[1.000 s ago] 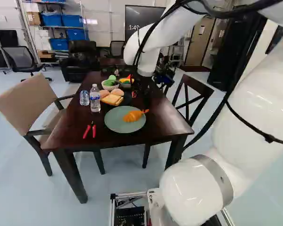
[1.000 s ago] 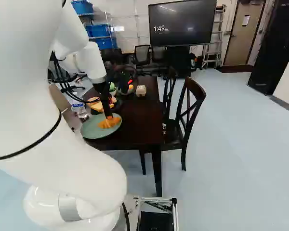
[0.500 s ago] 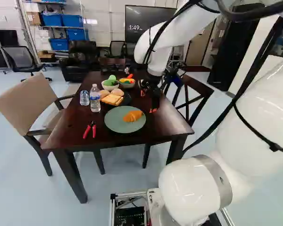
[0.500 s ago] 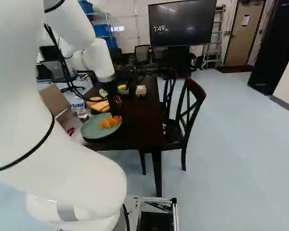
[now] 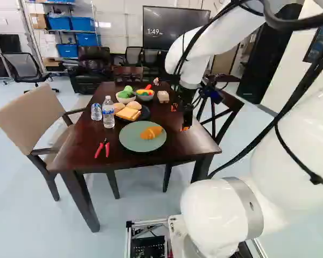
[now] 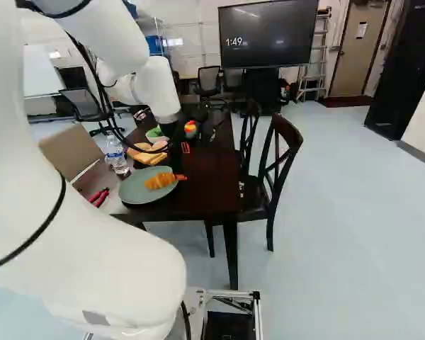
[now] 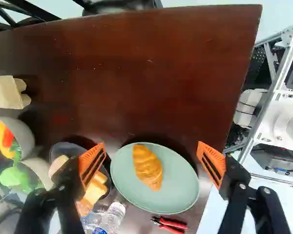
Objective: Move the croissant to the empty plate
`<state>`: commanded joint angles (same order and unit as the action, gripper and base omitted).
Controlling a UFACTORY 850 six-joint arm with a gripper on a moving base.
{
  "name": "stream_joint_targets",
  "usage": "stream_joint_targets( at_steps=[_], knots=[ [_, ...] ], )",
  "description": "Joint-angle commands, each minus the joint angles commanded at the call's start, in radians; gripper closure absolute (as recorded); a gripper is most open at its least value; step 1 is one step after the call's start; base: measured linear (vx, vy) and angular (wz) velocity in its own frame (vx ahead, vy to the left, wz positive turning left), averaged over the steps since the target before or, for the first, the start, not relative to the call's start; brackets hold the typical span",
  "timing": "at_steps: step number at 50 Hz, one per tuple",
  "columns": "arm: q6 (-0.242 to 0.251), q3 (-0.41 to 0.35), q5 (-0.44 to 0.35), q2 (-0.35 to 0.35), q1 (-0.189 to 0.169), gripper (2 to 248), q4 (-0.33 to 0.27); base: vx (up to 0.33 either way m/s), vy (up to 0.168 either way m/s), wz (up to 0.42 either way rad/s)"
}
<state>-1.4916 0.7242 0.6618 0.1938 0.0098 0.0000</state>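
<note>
In the left base view, my gripper (image 5: pixel 180 118) hangs over the table's right side, to the right of the green plate (image 5: pixel 130 141). The croissant (image 5: pixel 151 132) lies on that plate, toward its right part. Seen from the wrist, the gripper (image 7: pixel 153 162) stands wide open with nothing held; the croissant (image 7: pixel 147 167) and green plate (image 7: pixel 180 185) show on the table below, in the gap between the orange pads. A black plate (image 7: pixel 68 150) with bread and buns is partly covered by one finger. The croissant shows in the right base view (image 6: pixel 160 181) too.
Beyond the green plate stand a bottle (image 5: pixel 109 113), a can (image 5: pixel 96 112), two bowls (image 5: pixel 126 98) of toy food and a carton (image 5: pixel 163 97). Red-handled pliers (image 5: pixel 102 148) lie left of it. Chairs (image 5: pixel 37 115) flank the dark table (image 5: pixel 97 163).
In the left base view, the arm and open gripper have moved rightward, away from the green plate, uncovering the bowls and carton. The croissant and plate have stayed where they were, as has the base.
</note>
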Motion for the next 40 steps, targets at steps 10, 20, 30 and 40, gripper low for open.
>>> stream_joint_targets(
  at_steps=[10, 20, 30, 40],
  knots=[
    [0.000, -0.043, 0.000, 0.050, -0.041, 3, 0.000, 0.000, 0.000, 0.000],
    [0.000, -0.047, 0.000, 0.054, -0.046, 3, 0.000, 0.000, 0.000, 0.000],
    [0.000, -0.047, 0.000, 0.054, -0.046, 3, 0.000, 0.000, 0.000, 0.000],
    [0.000, -0.047, 0.000, 0.054, -0.046, 3, 0.000, -0.022, -0.001, 0.002]
  ],
)
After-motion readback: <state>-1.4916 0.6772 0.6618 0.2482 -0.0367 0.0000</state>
